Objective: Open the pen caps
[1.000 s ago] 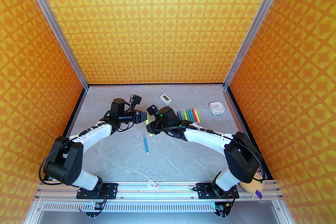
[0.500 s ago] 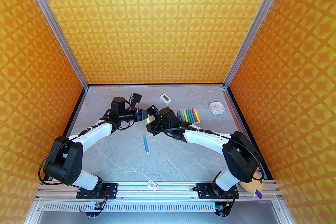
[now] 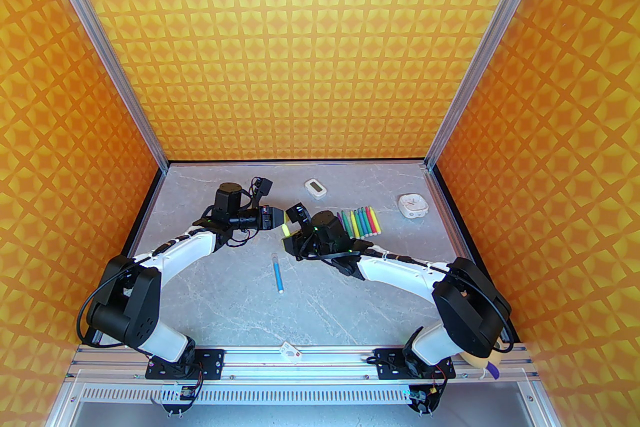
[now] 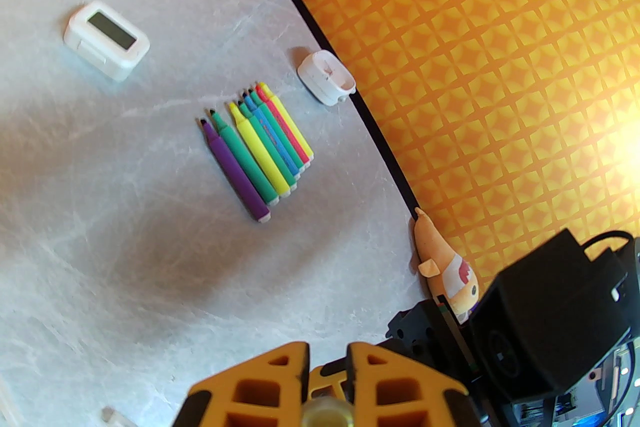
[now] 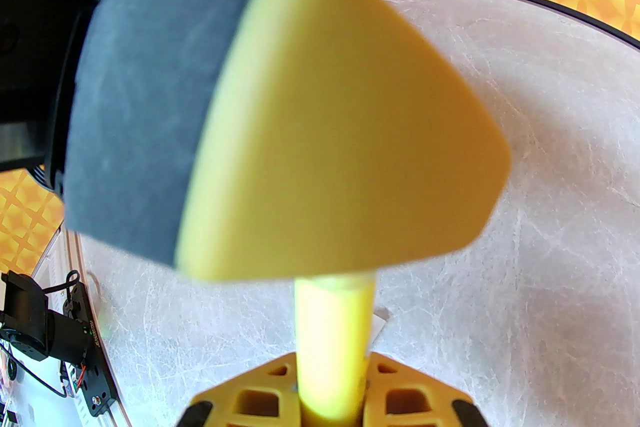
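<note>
So my right claw (image 5: 332, 367) is clamped on the barrel of the yellow pen (image 5: 334, 335), holding it up off the bench (image 3: 330, 305) around the middle, toward the far side. My left claw (image 4: 327, 357) is squeezed tight on the other end, with the pale cap (image 4: 324, 415) sitting between its fingers. The blue pen (image 3: 278, 272) lies by itself just near of us, pale end pointing far. Off to the right is the row of pens (image 3: 359, 221), bare tips, side by side, with a digital clock (image 3: 315, 187) and an alarm clock (image 3: 413, 205) nearby.
</note>
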